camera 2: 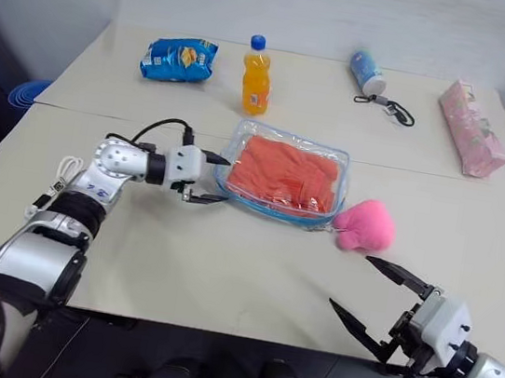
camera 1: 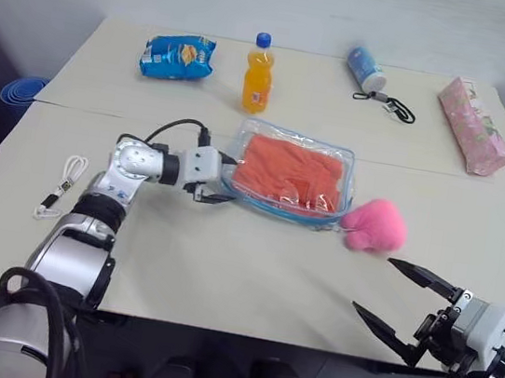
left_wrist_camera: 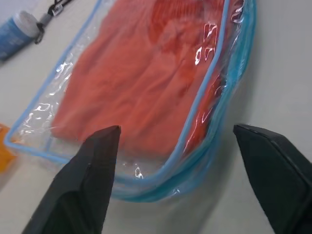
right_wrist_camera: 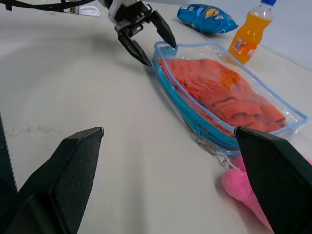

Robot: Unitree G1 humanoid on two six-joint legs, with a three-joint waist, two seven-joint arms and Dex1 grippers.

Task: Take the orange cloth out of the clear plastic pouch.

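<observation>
1. Pouch first: the clear plastic pouch (camera 1: 290, 176) lies flat in the middle of the table (camera 1: 222, 269), with the orange cloth (camera 1: 288, 171) wholly inside it, folded and filling most of the bag.
2. My left gripper (camera 1: 220, 179) sits at the pouch's left end with its two fingers spread, one over the top film and one low beside the blue-edged corner; it grips nothing yet.
3. My right gripper (camera 1: 402, 299) hangs near the table's front edge, well apart from the pouch, fingers spread wide and empty.
4. I judge the step in hand is to pin or pinch this left end so the bag cannot slide. I want the fingers to close on the blue edging and film alone, not on the cloth beneath (a pinch through both would lock the cloth in).
5. I cannot tell from here whether the zip is open; the zip pull seems to lie at the right corner, near the pink plush toy (camera 1: 374, 225).
6. The film is slick and crinkly, so I close slowly and keep the hold low to the table.
7. The right gripper should then come in past the toy without nudging it.
</observation>
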